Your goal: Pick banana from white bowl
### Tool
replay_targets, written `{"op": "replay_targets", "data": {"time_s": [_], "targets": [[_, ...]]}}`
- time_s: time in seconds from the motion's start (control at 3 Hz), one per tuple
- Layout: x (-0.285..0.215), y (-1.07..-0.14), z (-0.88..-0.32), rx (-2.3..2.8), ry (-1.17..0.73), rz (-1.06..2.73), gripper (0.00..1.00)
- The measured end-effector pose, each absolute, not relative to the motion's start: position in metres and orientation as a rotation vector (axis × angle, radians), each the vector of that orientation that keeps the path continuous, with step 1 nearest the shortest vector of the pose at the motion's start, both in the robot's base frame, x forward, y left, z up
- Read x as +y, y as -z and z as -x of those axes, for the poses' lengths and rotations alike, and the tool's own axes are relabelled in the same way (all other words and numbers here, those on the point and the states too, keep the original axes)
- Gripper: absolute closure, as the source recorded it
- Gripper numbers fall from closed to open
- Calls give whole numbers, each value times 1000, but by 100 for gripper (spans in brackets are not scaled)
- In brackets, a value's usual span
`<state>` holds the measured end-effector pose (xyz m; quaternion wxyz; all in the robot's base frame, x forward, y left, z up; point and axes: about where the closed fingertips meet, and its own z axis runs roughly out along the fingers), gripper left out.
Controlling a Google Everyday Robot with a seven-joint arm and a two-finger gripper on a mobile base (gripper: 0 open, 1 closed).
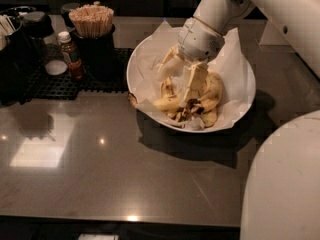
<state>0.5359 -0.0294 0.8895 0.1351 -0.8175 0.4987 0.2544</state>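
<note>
The white bowl, lined with crinkled white paper, stands at the middle back of the dark table. Several yellow, brown-speckled bananas lie in it, with their dark brown stems bunched at the front. I cannot tell which one is the long-stemmed banana. My gripper hangs from the white arm down into the bowl. Its two fingers are spread apart, with the tips among the bananas, straddling one in the middle of the pile. The arm hides part of the pile.
A black cup of wooden sticks and a small sauce bottle stand on a black mat left of the bowl. Dark containers sit at the far left. My white body fills the bottom right corner.
</note>
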Motion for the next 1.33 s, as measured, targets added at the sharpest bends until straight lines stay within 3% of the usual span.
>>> {"op": "replay_targets", "data": {"time_s": [1.33], "targets": [[-34, -877, -524, 1442, -801, 2365, 39]]}}
